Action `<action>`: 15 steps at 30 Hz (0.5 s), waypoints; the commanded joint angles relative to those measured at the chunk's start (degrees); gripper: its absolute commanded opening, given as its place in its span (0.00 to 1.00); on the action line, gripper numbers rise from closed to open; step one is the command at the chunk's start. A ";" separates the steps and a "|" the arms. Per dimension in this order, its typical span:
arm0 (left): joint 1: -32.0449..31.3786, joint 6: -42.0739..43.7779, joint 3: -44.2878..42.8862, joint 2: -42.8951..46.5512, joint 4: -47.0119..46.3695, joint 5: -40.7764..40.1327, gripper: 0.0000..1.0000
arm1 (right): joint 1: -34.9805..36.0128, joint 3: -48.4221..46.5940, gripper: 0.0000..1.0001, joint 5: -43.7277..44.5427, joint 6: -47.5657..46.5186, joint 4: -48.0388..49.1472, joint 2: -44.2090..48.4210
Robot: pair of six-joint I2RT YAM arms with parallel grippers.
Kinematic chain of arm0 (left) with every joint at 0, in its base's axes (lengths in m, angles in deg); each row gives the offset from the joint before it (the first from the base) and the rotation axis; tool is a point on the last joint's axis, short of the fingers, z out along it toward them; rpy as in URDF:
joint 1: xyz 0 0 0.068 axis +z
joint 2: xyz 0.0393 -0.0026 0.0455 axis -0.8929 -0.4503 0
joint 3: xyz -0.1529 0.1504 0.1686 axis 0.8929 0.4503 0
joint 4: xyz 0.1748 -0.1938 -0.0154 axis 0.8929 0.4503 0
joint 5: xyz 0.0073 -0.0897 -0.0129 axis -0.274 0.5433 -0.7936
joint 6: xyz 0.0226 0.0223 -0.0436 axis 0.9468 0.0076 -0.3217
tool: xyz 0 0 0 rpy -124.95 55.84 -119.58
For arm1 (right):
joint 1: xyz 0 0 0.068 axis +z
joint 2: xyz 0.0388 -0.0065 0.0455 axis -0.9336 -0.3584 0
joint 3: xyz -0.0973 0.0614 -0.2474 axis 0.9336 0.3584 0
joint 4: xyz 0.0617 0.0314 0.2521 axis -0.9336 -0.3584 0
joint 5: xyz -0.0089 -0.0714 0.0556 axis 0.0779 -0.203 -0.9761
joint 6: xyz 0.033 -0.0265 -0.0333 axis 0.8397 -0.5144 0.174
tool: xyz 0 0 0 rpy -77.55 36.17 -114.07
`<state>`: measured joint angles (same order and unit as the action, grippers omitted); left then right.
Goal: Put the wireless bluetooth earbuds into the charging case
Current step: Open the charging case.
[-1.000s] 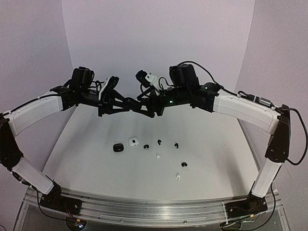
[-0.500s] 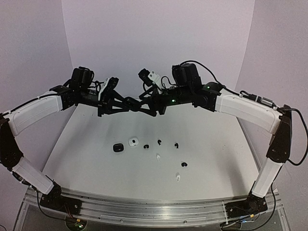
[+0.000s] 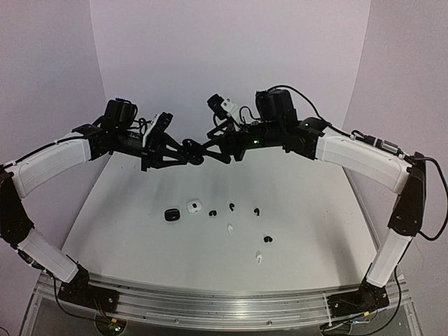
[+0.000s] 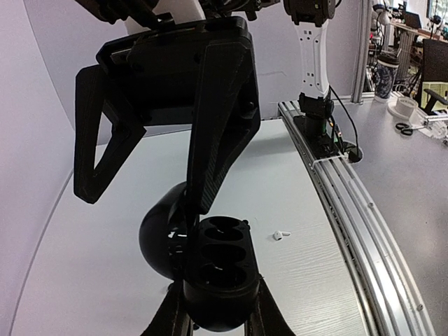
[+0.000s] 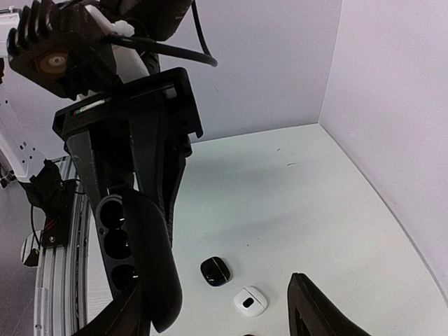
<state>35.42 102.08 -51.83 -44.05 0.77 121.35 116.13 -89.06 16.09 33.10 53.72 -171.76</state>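
1. Left gripper (image 3: 183, 148): raised above the table (image 3: 126, 210), fingers clamped tight on the base of one black charging case (image 4: 218, 269). The case is open, its lid hangs to one side, and three round recesses face the left wrist camera.
2. Right gripper (image 3: 206, 150): comes in from the opposite side, jaws wide apart and holding nothing. One finger is at the lid edge; cannot tell if it touches.
3. Cases: three in all. One is held in the air and two lie on the table.
4. Black case (image 3: 171, 214): closed, leftmost item on the table.
5. White case (image 3: 194, 206): closed, just beside the black one on its right. There is a dark oval mark on top, too small to read.
6. Black earbuds (image 3: 213, 212): four. Three are in a loose row right of the white case. The fourth is nearer the arm bases, further right.
7. White earbuds (image 3: 229, 227): two. One is just below the row. The other is nearest the bases, beside the fourth black one.
8. All six earbuds lie loose on the table, none in a case. They are well below both grippers and towards the bases, apart from either hand.
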 commanded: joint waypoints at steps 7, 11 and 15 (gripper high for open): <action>1.27 -7.24 1.30 0.19 1.79 6.15 0.00 | -2.73 -3.39 0.71 -7.62 5.08 4.12 1.05; 1.27 -6.98 0.62 -0.27 3.41 6.24 0.00 | -3.21 -4.31 0.74 -10.55 6.29 4.13 0.77; 1.47 -8.13 1.42 -0.10 3.30 6.40 0.00 | -4.71 -5.25 0.84 -10.67 11.86 4.35 1.56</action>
<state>36.62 95.54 -50.83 -44.07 3.37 125.64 112.83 -91.22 7.91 38.41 55.58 -171.76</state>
